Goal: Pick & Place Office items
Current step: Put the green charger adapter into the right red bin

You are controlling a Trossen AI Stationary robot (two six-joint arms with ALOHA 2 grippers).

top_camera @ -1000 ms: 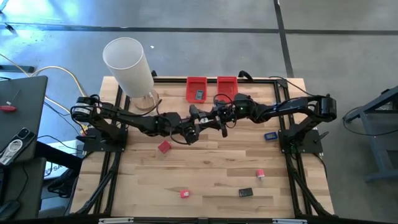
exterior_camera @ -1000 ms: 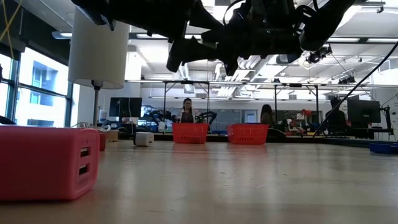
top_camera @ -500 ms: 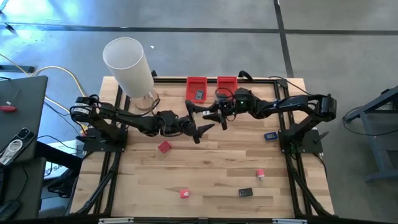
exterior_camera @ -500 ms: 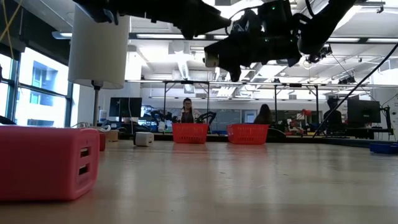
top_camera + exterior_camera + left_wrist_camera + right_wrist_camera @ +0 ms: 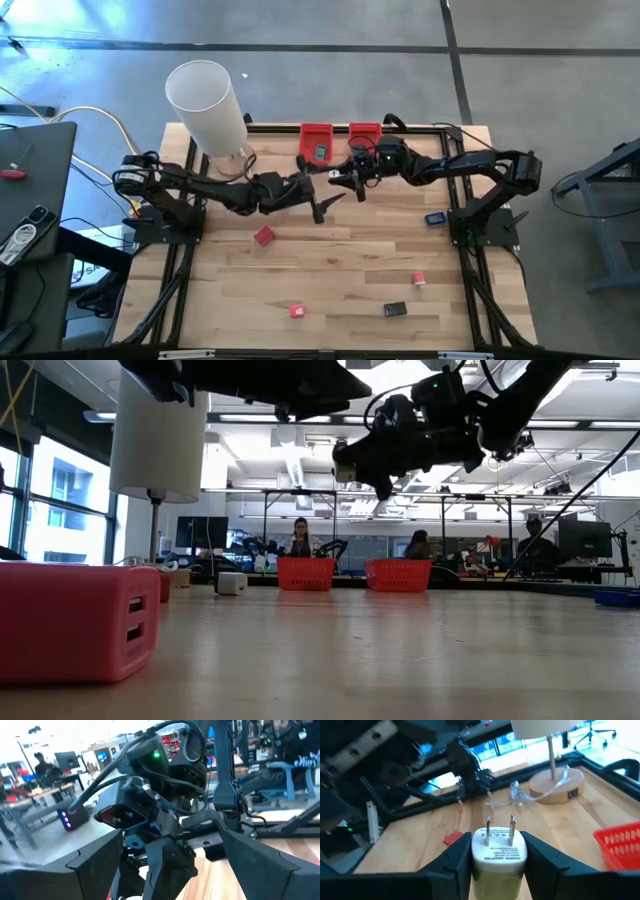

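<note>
Right now the right claw (image 5: 497, 851) is clamped on a white power adapter (image 5: 498, 849), its two metal prongs pointing away from the wrist, and it hangs in the air over the far middle of the counter (image 5: 340, 270), just short of the two red bins (image 5: 340, 142). The left claw (image 5: 322, 205) stands close beside it with its fingers spread wide and nothing between them, facing the right arm's wrist.

The adapter sits between the pads by its rounded body only, so a small twist or a knock could roll it out of the grip; from that height it would fall onto the wood or bounce off a bin rim rather than land inside. The bigger risk is the closeness of the two arms: the left claw's open fingers are near the right wrist, and either arm swinging toward the bins could clip the other and jar the adapter loose. One bin already holds a dark item (image 5: 321, 152), so a careless drop could strike it.

Other office items lie well apart on the near half of the counter: a red block (image 5: 264, 236), a small red piece (image 5: 297, 311), a black piece (image 5: 395, 309), a pink-red piece (image 5: 418, 279) and a blue piece (image 5: 434, 218). The tall white cylinder (image 5: 208, 106) stands at the far left corner.
</note>
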